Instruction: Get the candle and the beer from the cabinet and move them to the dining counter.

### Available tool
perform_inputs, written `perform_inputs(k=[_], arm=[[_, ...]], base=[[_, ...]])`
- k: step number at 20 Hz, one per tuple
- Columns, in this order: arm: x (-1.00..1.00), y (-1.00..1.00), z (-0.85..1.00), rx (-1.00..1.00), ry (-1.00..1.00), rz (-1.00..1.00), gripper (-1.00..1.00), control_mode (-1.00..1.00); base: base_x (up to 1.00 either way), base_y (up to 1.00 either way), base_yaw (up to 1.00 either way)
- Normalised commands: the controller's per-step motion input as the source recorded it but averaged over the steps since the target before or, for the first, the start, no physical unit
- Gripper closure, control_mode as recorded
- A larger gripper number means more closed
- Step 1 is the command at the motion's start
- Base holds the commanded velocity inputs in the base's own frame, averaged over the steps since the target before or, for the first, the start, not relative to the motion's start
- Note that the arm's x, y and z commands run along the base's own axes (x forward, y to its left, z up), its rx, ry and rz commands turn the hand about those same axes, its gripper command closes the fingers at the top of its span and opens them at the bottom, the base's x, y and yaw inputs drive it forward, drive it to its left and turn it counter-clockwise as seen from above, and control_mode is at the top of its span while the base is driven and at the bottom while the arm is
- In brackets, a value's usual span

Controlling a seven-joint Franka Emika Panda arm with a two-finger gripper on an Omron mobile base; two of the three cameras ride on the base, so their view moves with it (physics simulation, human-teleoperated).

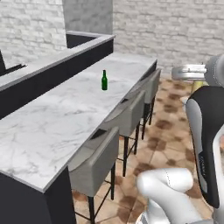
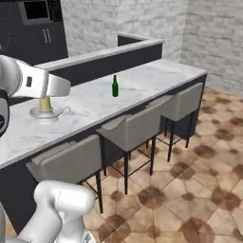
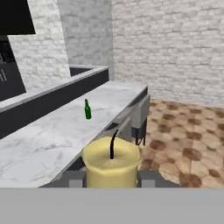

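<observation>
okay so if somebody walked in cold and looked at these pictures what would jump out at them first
Most striking is the pale-yellow candle with a dark curved wick, held between the gripper fingers close to the hand camera. Next is the small dark-green glass beer bottle, standing upright and alone in the middle of the long white marble-topped dining counter. Grey upholstered stools line the counter's front edge over a brown patterned tile floor.

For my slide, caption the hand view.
Claw holds candle near the dining counter, beer already standing there.
</observation>
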Motion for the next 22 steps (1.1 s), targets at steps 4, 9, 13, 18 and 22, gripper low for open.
perform_inputs(k=[4,9,13,18,22], arm=[[0.0,0.0,0.0,0.0,0.0,0.0,1.0,1.0],[0.0,0.0,0.0,0.0,0.0,0.0,1.0,1.0],[0.0,0.0,0.0,0.0,0.0,0.0,1.0,1.0],[0.0,0.0,0.0,0.0,0.0,0.0,1.0,1.0],[0.0,0.0,0.0,0.0,0.0,0.0,1.0,1.0]], base=[[0.61,-0.25,0.46],[0.6,-0.57,0.63],[0.52,-0.53,0.73],[0.51,-0.54,0.73],[0.31,-0.86,0.6]])
